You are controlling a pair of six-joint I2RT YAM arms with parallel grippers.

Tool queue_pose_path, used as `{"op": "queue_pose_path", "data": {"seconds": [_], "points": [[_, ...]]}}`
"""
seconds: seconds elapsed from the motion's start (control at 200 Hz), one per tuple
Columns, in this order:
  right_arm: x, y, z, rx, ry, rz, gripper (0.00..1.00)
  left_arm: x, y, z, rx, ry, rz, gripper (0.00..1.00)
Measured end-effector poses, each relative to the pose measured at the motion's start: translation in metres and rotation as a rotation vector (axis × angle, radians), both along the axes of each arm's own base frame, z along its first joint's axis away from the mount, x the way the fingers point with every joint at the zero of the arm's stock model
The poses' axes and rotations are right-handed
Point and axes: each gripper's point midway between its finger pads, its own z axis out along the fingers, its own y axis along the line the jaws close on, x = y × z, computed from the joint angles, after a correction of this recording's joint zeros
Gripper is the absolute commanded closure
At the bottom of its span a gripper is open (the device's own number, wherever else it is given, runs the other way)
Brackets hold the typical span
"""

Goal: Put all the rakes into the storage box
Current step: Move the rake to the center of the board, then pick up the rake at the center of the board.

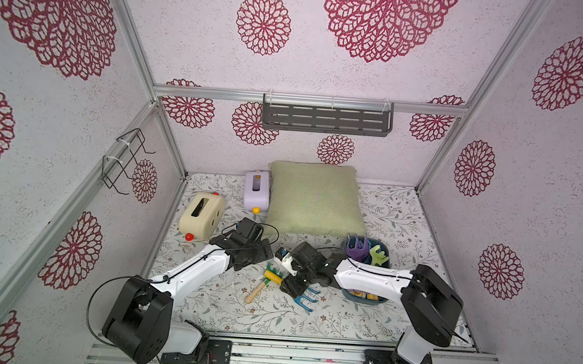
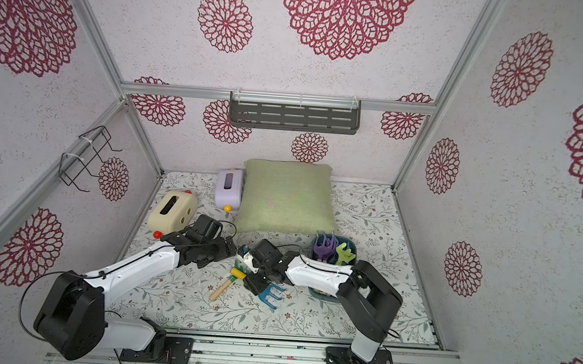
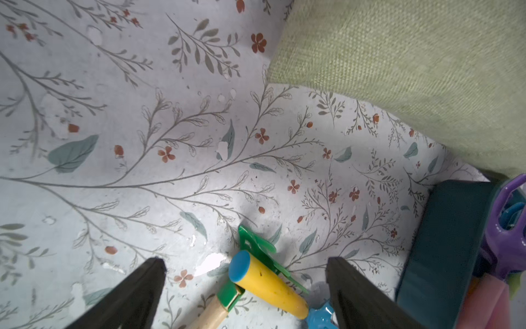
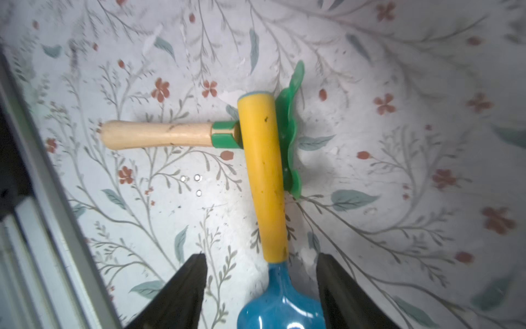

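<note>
When looking down in both top views, find the rake (image 1: 273,277) on the mat (image 1: 402,232), near the storage box (image 1: 362,303), outside it. Left wrist: left gripper (image 3: 246,259) spread wide above its handle end. Right wrist: right gripper (image 4: 259,256) spread astride its neck, seemingly not touching.

Bright even light, soft shadows, wide-angle bending at edges, wrist views blurred at corners

Green pillow (image 1: 315,198) beside lilac box (image 1: 256,191)
</note>
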Motion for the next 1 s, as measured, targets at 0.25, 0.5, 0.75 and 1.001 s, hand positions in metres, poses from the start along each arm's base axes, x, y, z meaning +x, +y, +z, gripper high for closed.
{"op": "queue_pose_path", "data": {"seconds": [0.25, 0.5, 0.75, 1.001], "points": [[-0.038, -0.012, 0.051, 0.308, 0.185, -0.184, 0.07, -0.014, -0.009, -0.022, -0.059, 0.047, -0.039, 0.17], [-0.076, -0.01, 0.021, 0.349, 0.534, -0.502, 0.01, -0.015, -0.009, -0.028, -0.101, 0.028, -0.019, 0.16], [-0.064, 0.013, 0.007, 0.378, 0.811, -0.86, 0.47, -0.014, 0.017, 0.007, -0.095, -0.118, 0.089, 0.16], [-0.052, 0.041, -0.02, 0.314, 0.944, -1.065, 0.53, -0.018, 0.03, 0.027, -0.103, -0.203, 0.143, 0.16]]}}
